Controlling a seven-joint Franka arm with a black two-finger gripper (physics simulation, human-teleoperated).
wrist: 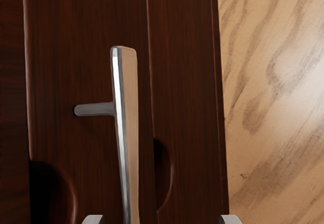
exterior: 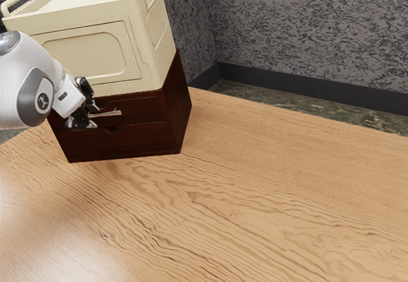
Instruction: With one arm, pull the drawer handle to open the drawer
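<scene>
Arm (exterior: 19, 87), one of them, white and grey, comes in from the exterior view's left, and I have its single black gripper (exterior: 93, 117) up against the front of a dark wooden drawer unit (exterior: 179, 106). Its two fingers (wrist: 93, 219) stand wide apart, with one end of the handle (exterior: 115, 113) in the space between them; whether either one touches the bar, I can't honestly tell from where I sit.

That handle is the only one I count: a slim metal bar standing off the upper drawer (exterior: 141, 108), with one post to be seen in my wrist view. The unit has two drawers, and the upper front looks level with that of the lower drawer (exterior: 134, 141). I count two scooped notches (wrist: 163, 176) in the wood, one by each drawer's top edge.

On top of the unit rests one cream box (exterior: 83, 52), with two raised loop grips, one toward the exterior view's left and one toward its right. Pale wood-grain table (exterior: 255, 199) runs from under the unit to the near side and out to the exterior view's right. Beyond its far edge I see a strip of mottled floor (exterior: 306, 108), dark skirting (exterior: 306, 89) and two speckled grey walls (exterior: 306, 33) meeting at a corner.
</scene>
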